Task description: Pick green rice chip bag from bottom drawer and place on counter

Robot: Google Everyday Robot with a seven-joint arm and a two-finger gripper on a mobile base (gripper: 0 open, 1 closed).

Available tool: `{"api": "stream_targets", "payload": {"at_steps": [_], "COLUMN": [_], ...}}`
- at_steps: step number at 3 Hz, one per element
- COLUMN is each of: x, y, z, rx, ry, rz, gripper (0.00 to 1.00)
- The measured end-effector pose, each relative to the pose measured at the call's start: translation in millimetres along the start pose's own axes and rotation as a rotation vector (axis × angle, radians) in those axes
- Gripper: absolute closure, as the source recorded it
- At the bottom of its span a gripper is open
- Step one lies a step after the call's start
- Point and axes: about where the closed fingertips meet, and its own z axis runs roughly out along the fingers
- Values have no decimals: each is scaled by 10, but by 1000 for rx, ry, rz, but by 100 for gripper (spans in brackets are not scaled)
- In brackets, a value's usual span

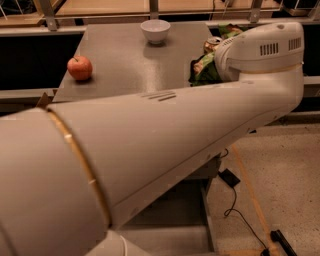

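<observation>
- The counter (130,65) fills the upper middle of the frame, and the bench (100,7) runs behind it along the top edge.
- The apple (80,67) sits on the counter's left part, the bowl (155,31) at the middle of its far edge.
- The bag (202,70) hangs from the gripper over the counter's right edge, with the can (214,44) just behind it.
- The arm (150,145) crosses from lower left to upper right, in front of the counter. Its end covers part of the bag and hides the gripper.
- A cable (235,210) lies on the floor (280,170) at lower right.

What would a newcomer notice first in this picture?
A huge white arm crosses the foreground from lower left to upper right; its end hides the hand, next to a green bag. On the grey counter behind sit a red apple, left, and a white bowl, at the back.
</observation>
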Motion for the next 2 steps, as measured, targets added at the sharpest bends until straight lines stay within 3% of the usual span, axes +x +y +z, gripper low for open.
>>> {"api": "stream_targets", "payload": {"at_steps": [1,2], "x": [-114,-375], "y": [-488,-1152], "z": [407,722], "rx": [107,230], "ry": [-115,-240], "rz": [-72,-165], "gripper": [100,100]}}
